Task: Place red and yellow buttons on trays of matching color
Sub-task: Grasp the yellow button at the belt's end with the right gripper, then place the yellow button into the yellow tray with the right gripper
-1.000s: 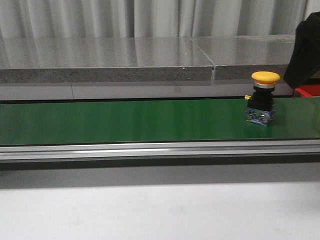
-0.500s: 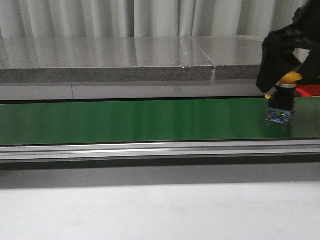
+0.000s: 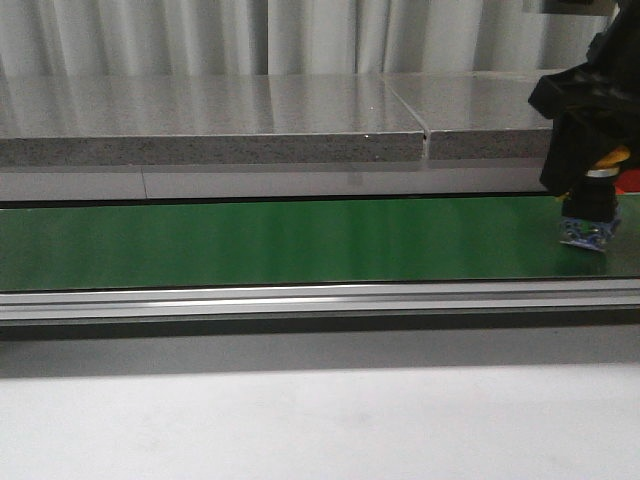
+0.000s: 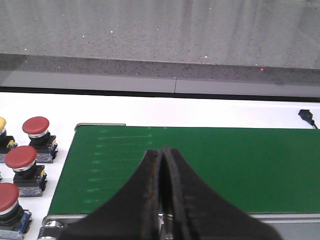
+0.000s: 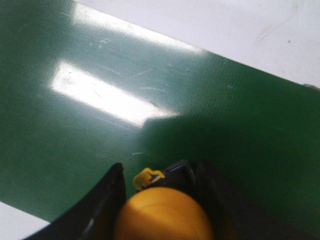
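Observation:
A yellow button [image 3: 592,222] stands at the right end of the green belt [image 3: 280,240]. My right gripper [image 3: 585,150] is down over it and covers most of its cap. In the right wrist view the yellow cap [image 5: 162,212] sits tight between the two black fingers [image 5: 107,200], so the gripper is shut on it. My left gripper [image 4: 162,150] is shut and empty over the belt's left end [image 4: 225,160]. Three red buttons [image 4: 36,126] [image 4: 21,156] [image 4: 7,197] stand on the white table beside that end. A sliver of the red tray [image 3: 630,185] shows behind the right arm. The yellow tray is out of view.
A grey stone ledge [image 3: 250,125] runs behind the belt, and a metal rail [image 3: 300,298] lines its front edge. White table [image 3: 320,420] lies in front. The edge of another yellow button [image 4: 1,125] shows at the left wrist view's border.
The yellow button has travelled right along the belt. My right gripper came down from the upper right over it and now holds its cap between the fingers.

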`<control>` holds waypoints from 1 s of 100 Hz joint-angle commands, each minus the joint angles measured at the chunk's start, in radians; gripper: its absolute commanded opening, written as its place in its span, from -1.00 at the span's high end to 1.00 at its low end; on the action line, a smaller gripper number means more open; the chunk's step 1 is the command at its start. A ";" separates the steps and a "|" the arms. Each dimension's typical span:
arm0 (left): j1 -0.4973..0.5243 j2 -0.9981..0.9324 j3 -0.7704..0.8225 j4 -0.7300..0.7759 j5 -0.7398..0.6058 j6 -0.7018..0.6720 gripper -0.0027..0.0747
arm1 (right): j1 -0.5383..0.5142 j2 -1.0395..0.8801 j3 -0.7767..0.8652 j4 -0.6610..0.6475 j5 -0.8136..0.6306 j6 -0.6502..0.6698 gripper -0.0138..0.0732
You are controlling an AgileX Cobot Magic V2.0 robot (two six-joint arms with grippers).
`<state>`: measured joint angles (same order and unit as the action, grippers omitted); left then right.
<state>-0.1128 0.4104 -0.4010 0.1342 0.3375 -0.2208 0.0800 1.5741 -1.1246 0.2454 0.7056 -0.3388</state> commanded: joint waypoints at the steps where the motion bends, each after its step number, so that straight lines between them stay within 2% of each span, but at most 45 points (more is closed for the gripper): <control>1: -0.009 0.005 -0.026 0.004 -0.079 -0.002 0.98 | -0.042 -0.083 -0.032 0.012 -0.012 0.020 0.43; 15: -0.009 0.005 -0.026 0.004 -0.079 -0.002 0.98 | -0.158 -0.162 -0.032 0.012 0.022 0.032 0.43; 30: -0.009 0.005 -0.026 0.004 -0.079 -0.002 0.98 | -0.339 -0.217 -0.032 0.012 0.038 0.032 0.43; 48: -0.009 0.005 -0.026 0.004 -0.079 -0.002 0.98 | -0.556 -0.216 -0.016 0.013 0.020 0.035 0.43; 60: -0.009 0.005 -0.026 0.004 -0.079 -0.002 0.98 | -0.659 -0.214 0.011 0.043 -0.029 0.035 0.43; 72: -0.009 0.005 -0.026 0.004 -0.079 -0.002 0.98 | -0.710 -0.187 0.029 0.089 -0.072 0.035 0.43; 100: -0.009 0.005 -0.026 0.004 -0.079 -0.002 0.98 | -0.710 -0.053 0.033 0.117 -0.102 0.035 0.43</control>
<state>-0.1128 0.4104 -0.4010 0.1342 0.3375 -0.2208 -0.6254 1.5159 -1.0692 0.3326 0.6578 -0.3025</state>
